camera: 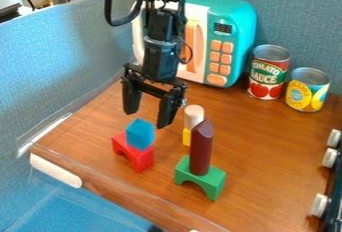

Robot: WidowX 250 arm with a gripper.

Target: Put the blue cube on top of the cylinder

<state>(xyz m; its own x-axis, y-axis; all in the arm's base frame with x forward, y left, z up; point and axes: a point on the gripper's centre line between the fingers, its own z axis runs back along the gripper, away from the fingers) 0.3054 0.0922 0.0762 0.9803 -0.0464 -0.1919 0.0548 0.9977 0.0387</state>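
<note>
Brown wood-look tabletop [264, 151] runs back from the near edge, where a white rounded strip [56, 170] is fixed at the left corner. At the right edge sits a black toy stove [336, 188] with white knobs [319, 205] along its side.

Nearest among the blocks is a green arch-shaped block [212, 180], and on it stands a dark reddish-brown pillar [201, 148] with a slanted, pointed top, upright. To its left and a little farther back, a red arch-shaped block [133, 151] carries the blue cube [140, 134], which rests on its top. Partly hidden behind the pillar, a small yellow block [187, 137] supports a pale, upright cylinder [194, 115], near the cube but apart from it.

Over the blue cube, the black two-finger gripper [147, 117] points down with its fingers spread wide and nothing held between them. How high its tips are above the cube, I cannot tell.

Farther back on the right are two metal cans side by side: one with a red and green label [267, 73], one with a yellow and blue label [308, 90]. Behind the arm stands a teal toy microwave [237, 13] with orange buttons and handle, backed by blue-grey fabric panels [294, 16].
</note>
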